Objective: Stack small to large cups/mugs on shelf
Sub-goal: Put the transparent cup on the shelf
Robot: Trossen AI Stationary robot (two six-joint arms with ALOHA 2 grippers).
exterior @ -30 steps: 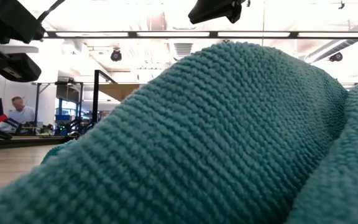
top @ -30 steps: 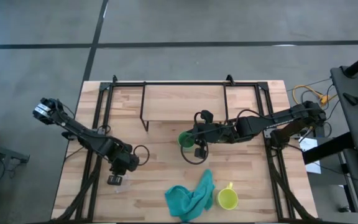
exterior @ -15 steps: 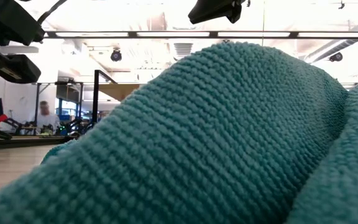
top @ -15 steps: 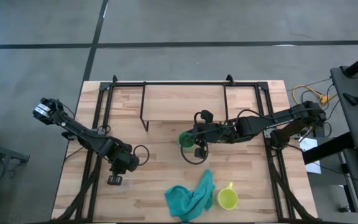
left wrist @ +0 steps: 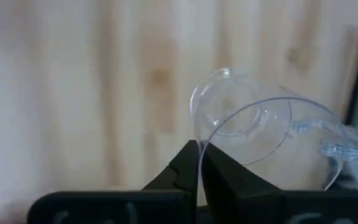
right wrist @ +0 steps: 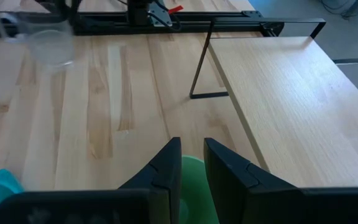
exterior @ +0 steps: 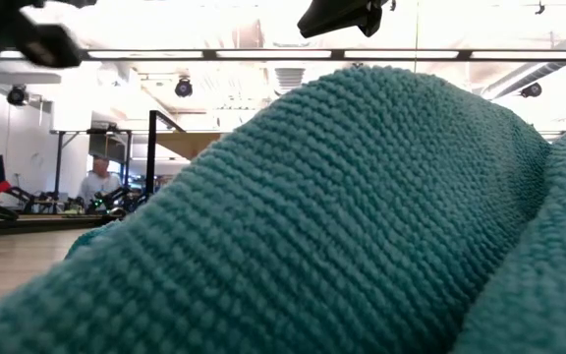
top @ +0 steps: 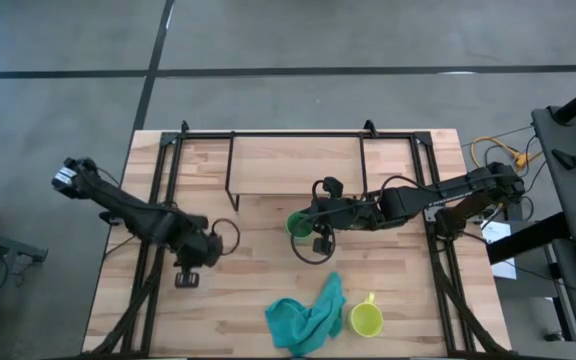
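We note the left gripper [top: 189, 277] has lifted the glass cup [left wrist: 253, 134], clamped on its rim, above the table [top: 248, 280]. The right gripper [right wrist: 191, 163] hovers above the green cup [top: 299, 224] just before the shelf [top: 298, 165]. The yellow mug [top: 366, 319] sits beside the cloth [top: 306, 315].

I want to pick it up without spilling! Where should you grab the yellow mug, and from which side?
Probably the rim, from straight above: the yellow mug stands upright, mouth up. Pinch the wall on the side away from the teal cloth, which lies close beside it. Its small handle points toward the shelf, a harder catch.
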